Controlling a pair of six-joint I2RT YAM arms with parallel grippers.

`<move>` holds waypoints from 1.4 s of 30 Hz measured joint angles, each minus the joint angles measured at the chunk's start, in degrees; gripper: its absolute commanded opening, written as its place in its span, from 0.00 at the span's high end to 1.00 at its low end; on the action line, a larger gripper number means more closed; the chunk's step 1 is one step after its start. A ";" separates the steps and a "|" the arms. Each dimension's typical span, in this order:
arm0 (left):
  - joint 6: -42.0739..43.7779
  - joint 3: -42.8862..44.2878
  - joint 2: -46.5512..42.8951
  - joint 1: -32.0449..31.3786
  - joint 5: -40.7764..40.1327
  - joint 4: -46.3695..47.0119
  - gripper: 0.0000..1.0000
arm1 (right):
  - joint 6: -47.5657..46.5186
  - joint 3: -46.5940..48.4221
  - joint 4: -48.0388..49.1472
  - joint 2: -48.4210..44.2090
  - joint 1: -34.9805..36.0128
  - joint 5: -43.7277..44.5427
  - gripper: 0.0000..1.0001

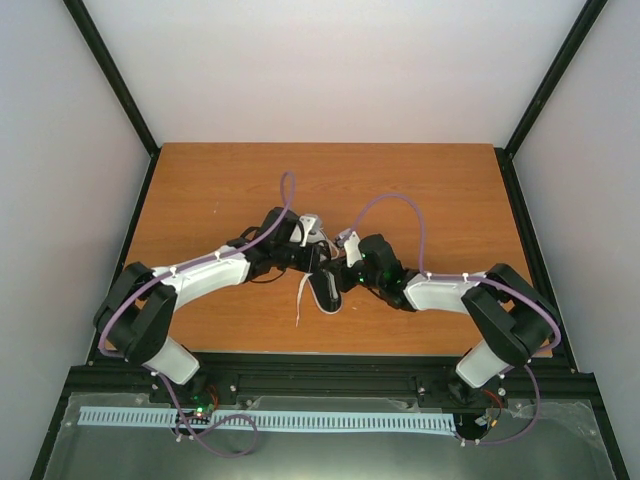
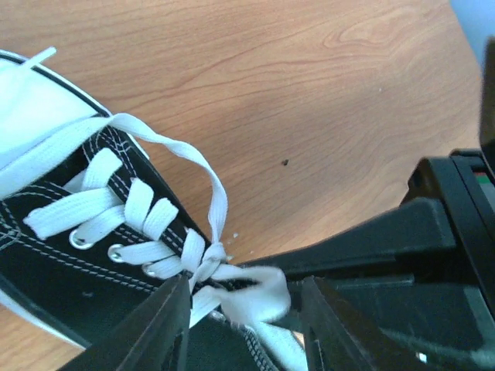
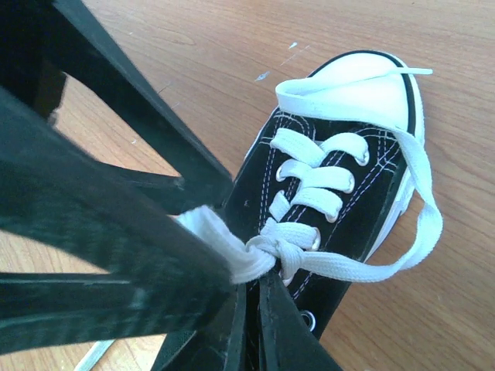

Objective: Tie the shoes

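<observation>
The black canvas sneaker [image 1: 325, 290] lies on the wood-grain table [image 1: 430, 180], around the middle and toward the near edge. The left gripper [image 2: 246, 284] stands spread around a bunched loop of flat white laces [image 2: 216, 193]. The right gripper [image 3: 249, 292] is narrowed at the knot [image 3: 267, 251], seemingly pinching the laces there, though the contact is blurred.

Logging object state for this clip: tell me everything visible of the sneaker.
The sneaker is small, black canvas with white stitching, a white rubber toe cap, white sole rim and metal eyelets. It stands on its sole on the wooden table. Its flat white laces are crossed into a first knot; one loose loop reaches over the toe. The right gripper seems to pinch lace at the knot.
</observation>
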 measured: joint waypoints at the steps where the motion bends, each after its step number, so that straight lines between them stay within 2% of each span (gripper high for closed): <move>1: -0.20 0.02 -0.59 0.04 -0.63 -0.66 0.52 | 0.00 -0.15 0.00 -0.22 0.00 0.20 0.97; 9: -0.96 0.92 -5.57 4.76 -5.09 -4.74 0.53 | 0.46 -0.68 0.09 -0.63 0.00 1.05 0.97; 15: -3.06 3.54 -0.11 9.94 -5.31 -4.96 0.55 | 1.16 -0.94 0.42 -0.72 0.00 1.11 0.97; 21: -5.16 4.72 7.21 10.75 -3.10 -4.72 0.56 | 1.31 -1.01 0.50 -0.72 0.07 1.09 0.97; 25: -6.27 6.56 11.02 10.95 -2.45 -4.50 0.60 | 1.31 -1.01 0.50 -0.72 0.13 1.09 0.97; 32: -7.87 6.64 12.72 11.04 -1.95 -2.60 0.61 | 1.31 -1.05 0.50 -0.72 0.26 0.87 0.97; 35: -8.61 6.64 12.74 11.04 -2.03 -1.49 0.55 | 1.31 -1.07 0.50 -0.72 0.33 0.83 0.97; 37: -9.31 6.64 12.72 11.04 -2.25 -0.52 0.54 | 1.29 -1.07 0.50 -0.72 0.33 0.83 0.97; 42: -10.34 6.64 12.72 11.04 -2.97 1.03 0.59 | 1.29 -1.09 0.52 -0.72 0.35 0.66 0.97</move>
